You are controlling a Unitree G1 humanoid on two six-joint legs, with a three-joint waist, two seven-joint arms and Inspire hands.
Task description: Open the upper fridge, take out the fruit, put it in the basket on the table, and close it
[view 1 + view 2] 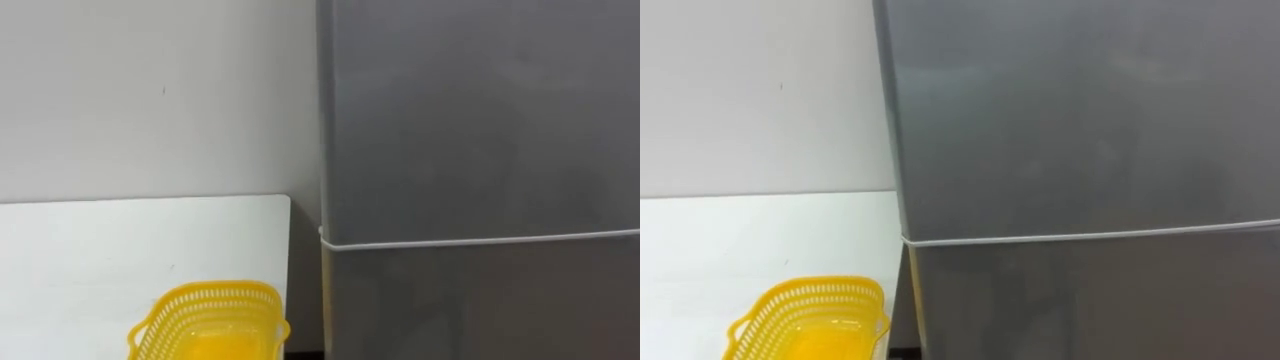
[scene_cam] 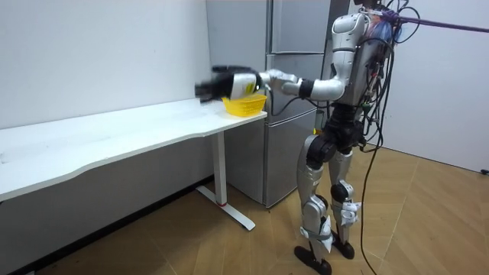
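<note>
Fridge [image 1: 480, 180] upper door [image 1: 480, 110] looks shut; item prob. inside, unseen; left hand [image 2: 218, 81] held out to the side, in room view in front of yellow basket [image 1: 210, 320] on desk [image 1: 100, 250] left of fridge, too blurred to tell open or closed; next: hook door edge firmly, pull slow.

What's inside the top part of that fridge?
Nothing inside shows: the upper fridge door is shut and covers whatever it holds. The lower door is shut too.

The robot stands by the grey fridge [image 2: 290, 30]. Its left hand [image 2: 221, 81] is out to the side, in the room view in front of the yellow basket [image 2: 246, 106] on the white desk [image 2: 114, 137].
</note>
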